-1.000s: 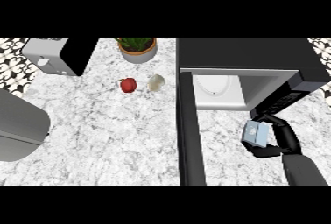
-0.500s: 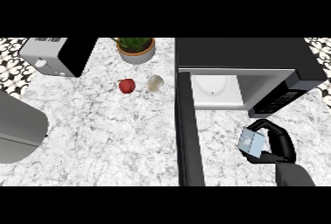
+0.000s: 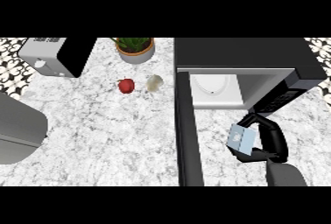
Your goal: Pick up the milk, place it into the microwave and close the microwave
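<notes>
The milk, a small blue and white carton, is held tilted above the counter in front of the microwave's opening. My right hand is shut on it, fingers curled round its right side, thumb below. The black microwave stands at the upper right. Its door is swung open toward me, left of the carton. The white inside holds a round plate. My left hand does not show; only a grey rounded appliance stands at the left edge.
A white and black toaster stands at the back left, a potted plant beside it. A red fruit and a pale small object lie on the marble counter, left of the door.
My right hand has come left and slightly down the view with the milk. Nothing else has moved.
</notes>
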Controlling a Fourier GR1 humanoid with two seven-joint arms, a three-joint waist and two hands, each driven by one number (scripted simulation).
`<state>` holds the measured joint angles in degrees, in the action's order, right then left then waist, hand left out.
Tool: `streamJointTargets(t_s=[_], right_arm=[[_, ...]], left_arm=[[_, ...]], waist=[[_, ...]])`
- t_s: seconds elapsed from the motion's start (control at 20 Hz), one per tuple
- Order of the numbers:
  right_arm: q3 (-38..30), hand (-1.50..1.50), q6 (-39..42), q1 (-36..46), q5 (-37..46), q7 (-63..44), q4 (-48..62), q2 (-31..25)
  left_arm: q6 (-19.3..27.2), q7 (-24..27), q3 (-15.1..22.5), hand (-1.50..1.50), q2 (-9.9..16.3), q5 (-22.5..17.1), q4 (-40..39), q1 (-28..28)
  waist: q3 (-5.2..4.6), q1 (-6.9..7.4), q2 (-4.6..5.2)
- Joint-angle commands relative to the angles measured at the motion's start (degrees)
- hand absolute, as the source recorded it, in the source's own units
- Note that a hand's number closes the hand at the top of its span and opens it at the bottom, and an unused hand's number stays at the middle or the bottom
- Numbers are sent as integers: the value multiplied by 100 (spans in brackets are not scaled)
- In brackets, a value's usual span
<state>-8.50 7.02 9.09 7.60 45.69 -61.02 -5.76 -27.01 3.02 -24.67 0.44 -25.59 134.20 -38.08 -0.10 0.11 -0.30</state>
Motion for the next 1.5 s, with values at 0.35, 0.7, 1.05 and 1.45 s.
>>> streamJointTargets(t_s=[0.35, 0.7, 1.05, 1.45], right_arm=[[313, 150, -1241, 1053, 588, -1432, -402, 455], [212, 150, -1901, 2650, 1336, -1846, 1200, 136], [-270, 150, -2827, 3897, 1558, -1553, 3094, -3], [-631, 150, -3832, 4597, 1662, -1256, 4182, -298]], left_arm=[[-50, -388, -373, -150, 107, -578, 102, 298], [213, -491, -233, -150, 152, -446, 145, 615], [-121, -243, -367, -150, 178, -348, -283, 738], [-189, -387, -279, -150, 148, -376, -217, 775]], waist=[[11, 56, 31], [15, 133, 69], [19, 270, 133], [24, 407, 203]])
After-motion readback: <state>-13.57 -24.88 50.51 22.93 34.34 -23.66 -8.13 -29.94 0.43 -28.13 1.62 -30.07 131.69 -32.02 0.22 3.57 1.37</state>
